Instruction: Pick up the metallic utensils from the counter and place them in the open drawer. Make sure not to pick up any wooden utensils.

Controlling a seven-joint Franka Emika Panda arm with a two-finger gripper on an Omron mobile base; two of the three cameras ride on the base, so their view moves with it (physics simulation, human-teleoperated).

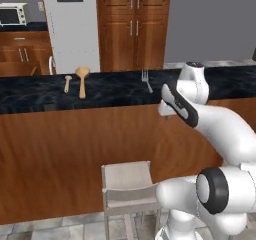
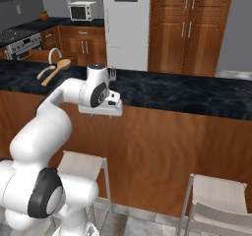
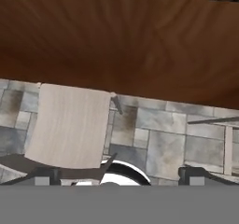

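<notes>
A: What lies on the table (image 1: pixel 115 91)?

B: A long slab of black stone with pale marbling, set over smooth reddish-brown wood panelling. On it, towards the far edge, rests a slim grey metal fork (image 1: pixel 146 80), tines pointing away. Well to its left lie two tan wooden pieces side by side: a wooden spoon (image 1: pixel 82 80) with a round bowl, and just beside it a shorter wooden utensil (image 1: pixel 67 83) with a small knobbed end.

A: And from the other side?

B: In the right base view the fork (image 2: pixel 112 73) shows just behind the arm's wrist, and the wooden spoon (image 2: pixel 55 69) and the shorter piece (image 2: pixel 46 72) sit further left near a curved silver tap (image 2: pixel 53 56).

A: What about the hand?

B: The hand (image 2: pixel 106 109) hangs in front of the table's edge, pointing downward, level with the top of the panelling. Its fingers stand spread as wide as they go, with nothing between them and nothing touched. In the hand view its two dark fingertips (image 3: pixel 193 174) sit far apart, looking down on grey stone floor tiles (image 3: pixel 163 139) and the pale, flat seat of a stool (image 3: pixel 70 125).

A: Anything else nearby?

B: A second pale stool (image 2: pixel 216 200) with a thin metal frame stands to the right, below the panelling.
</notes>
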